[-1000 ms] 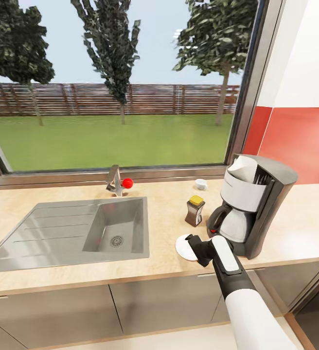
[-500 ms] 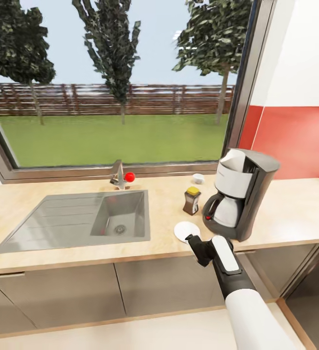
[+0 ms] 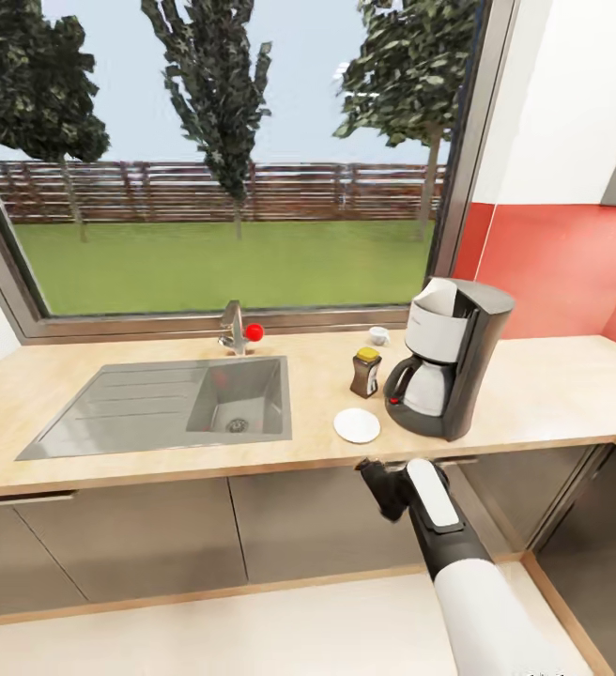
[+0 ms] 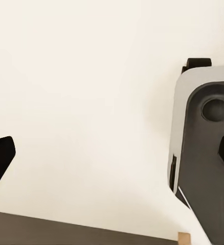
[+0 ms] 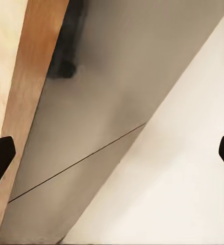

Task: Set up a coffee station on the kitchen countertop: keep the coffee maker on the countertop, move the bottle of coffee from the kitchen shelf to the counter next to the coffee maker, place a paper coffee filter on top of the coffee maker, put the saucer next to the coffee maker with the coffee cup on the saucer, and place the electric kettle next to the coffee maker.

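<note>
No writing could be read on anything. On the countertop point(image 3: 111, 460), from left: sink point(image 3: 172, 406), coffee bottle point(image 3: 365, 373), saucer point(image 3: 357, 425) nearer, cup point(image 3: 377, 335) far by the window, coffee maker point(image 3: 449, 369). The right gripper point(image 3: 376, 479) was below the counter edge, jaws spread wide, empty. The left gripper's point(image 4: 112, 168) fingers stood apart too.

A wide window point(image 3: 223, 160) onto lawn and trees sits behind the steel sink point(image 3: 167, 413), beside a red wall point(image 3: 552, 272).

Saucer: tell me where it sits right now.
In the head view, the saucer lies flat on the counter, near its front edge, between the sink and the coffee maker, just in front of the coffee bottle.
</note>
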